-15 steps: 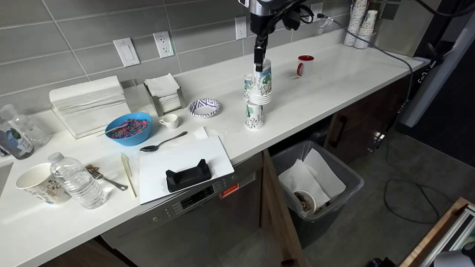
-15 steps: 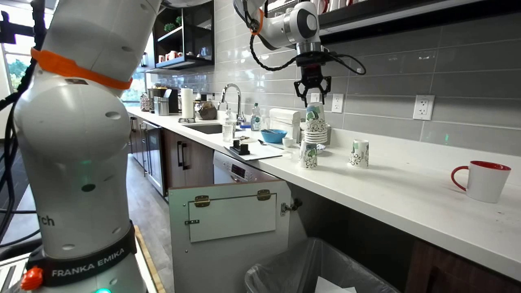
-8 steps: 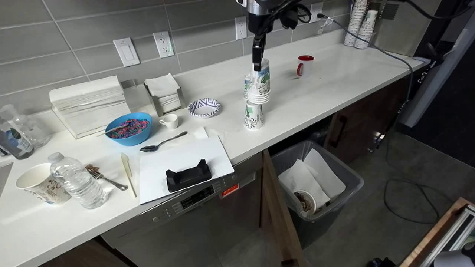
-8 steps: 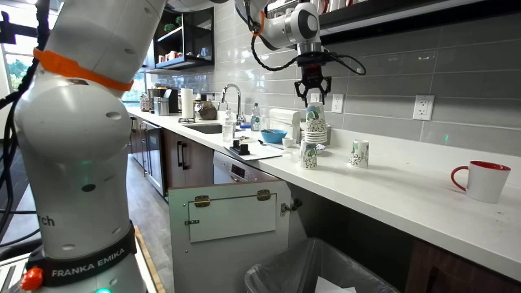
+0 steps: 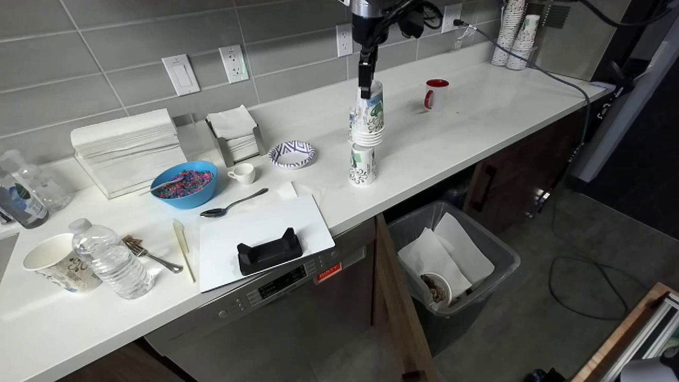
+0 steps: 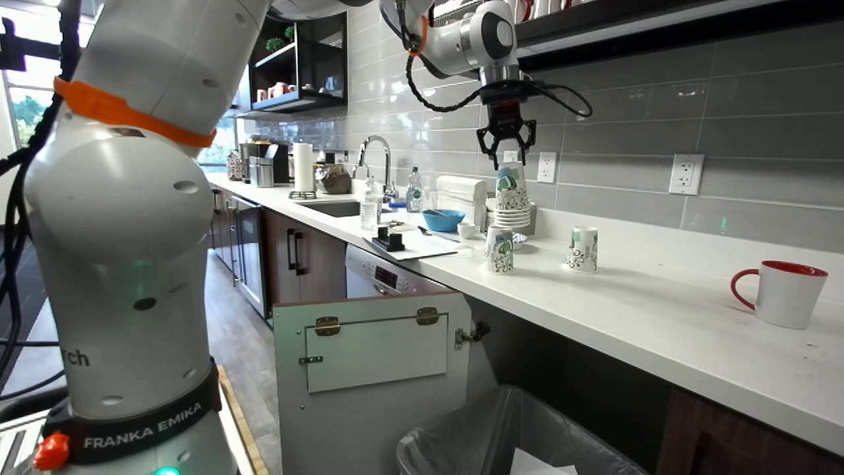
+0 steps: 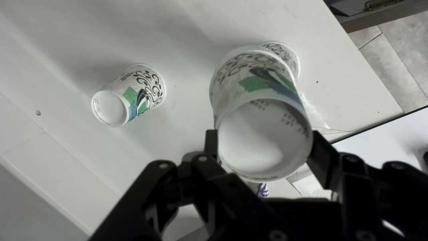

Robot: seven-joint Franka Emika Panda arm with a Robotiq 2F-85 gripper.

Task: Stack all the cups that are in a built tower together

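In the pincer [image 6: 510,161]: one stack of cups [image 6: 512,196], nested, mouths facing down, several rims showing. Done, by judgement: most cups are nesting together here. Left: two singles, the near cup [image 5: 363,168] and the far cup [image 6: 582,249], are standing base up. Next, seemingly: lowering the stack over one of them.

Pincer: is standing part-way open, its fingers [image 7: 211,144] pressing both sides of the topmost cup [image 7: 264,139] near its base, the rest of the stack hanging beneath, off the counter [image 5: 451,138].

Below the pincer, toward the counter's front edge: the near cup. In both exterior views the stack's lower rims are overlapping it; whether they are touching, the angles are not telling.

Below the pincer, toward the wall [image 5: 297,79]: the far cup, standing clear of stack and fingers.
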